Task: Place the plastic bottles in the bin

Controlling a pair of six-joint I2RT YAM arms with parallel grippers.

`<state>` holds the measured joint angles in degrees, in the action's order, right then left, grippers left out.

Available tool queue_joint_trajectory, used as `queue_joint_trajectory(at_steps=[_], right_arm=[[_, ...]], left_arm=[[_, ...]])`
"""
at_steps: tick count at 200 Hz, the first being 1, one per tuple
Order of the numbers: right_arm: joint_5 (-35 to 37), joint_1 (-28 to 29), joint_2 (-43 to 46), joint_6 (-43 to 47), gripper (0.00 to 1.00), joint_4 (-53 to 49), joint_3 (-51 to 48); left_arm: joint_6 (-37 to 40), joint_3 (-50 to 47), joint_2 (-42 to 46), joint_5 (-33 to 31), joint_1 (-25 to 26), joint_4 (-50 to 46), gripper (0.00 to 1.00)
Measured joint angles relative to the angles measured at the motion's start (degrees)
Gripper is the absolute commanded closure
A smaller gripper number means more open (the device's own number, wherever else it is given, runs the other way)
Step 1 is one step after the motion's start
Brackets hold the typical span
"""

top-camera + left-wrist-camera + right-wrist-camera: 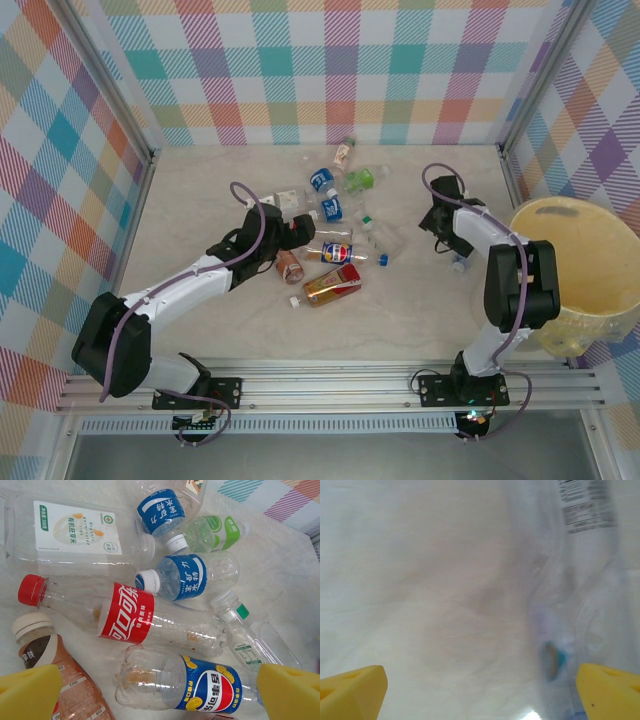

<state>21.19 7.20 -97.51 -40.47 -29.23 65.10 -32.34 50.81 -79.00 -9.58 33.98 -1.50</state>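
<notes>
Several plastic bottles (335,250) lie in a heap at mid-table. My left gripper (305,238) hovers over the heap's left side. In the left wrist view it (160,695) is open, its yellow fingertips (30,692) wide apart over a blue-labelled cola bottle (210,685). Beyond lie a red-labelled bottle (125,612), a brown one (65,675) and two blue-labelled ones (185,577). My right gripper (448,245) is low over the table, left of the pale-yellow bin (580,270). It (480,692) is open, with a blurred clear bottle (580,605) just inside its right finger.
A bottle (345,152) lies at the heap's far end and an orange-filled one (330,287) at the heap's near side. Checked walls close off the table on three sides. The bin stands at the right edge, beside the right arm's elbow.
</notes>
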Motion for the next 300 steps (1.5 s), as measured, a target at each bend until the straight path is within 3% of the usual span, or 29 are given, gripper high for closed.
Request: queue_joint_trajectory(at_steps=[36, 70, 103, 147, 235, 300], right_arm=[[-9.1, 0.3, 3.8, 4.3, 0.01, 4.4, -0.6], [-5.4, 0.3, 5.5, 5.0, 0.0, 2.0, 1.8], [-2.5, -0.8, 0.0, 4.9, 0.0, -2.3, 5.6], [-4.7, -1.4, -7.4, 5.6, 0.12, -2.8, 6.5], [-7.4, -3.3, -13.8, 3.0, 0.17, -0.3, 9.6], [-6.8, -4.1, -13.9, 0.7, 0.39, 1.9, 7.9]], left_arm=[[-0.7, 0.0, -1.0, 0.0, 0.0, 0.0, 0.0], [-1.2, 0.0, -2.1, 0.1, 0.0, 0.0, 0.0], [-1.3, 0.0, -2.4, 0.1, 0.0, -0.3, 0.0], [-1.4, 0.0, -2.4, 0.0, 0.0, -0.3, 0.0], [-2.0, 0.0, -2.3, -0.8, 0.0, -1.6, 0.0], [-2.8, 0.0, -2.3, -1.0, 0.0, -1.6, 0.0]])
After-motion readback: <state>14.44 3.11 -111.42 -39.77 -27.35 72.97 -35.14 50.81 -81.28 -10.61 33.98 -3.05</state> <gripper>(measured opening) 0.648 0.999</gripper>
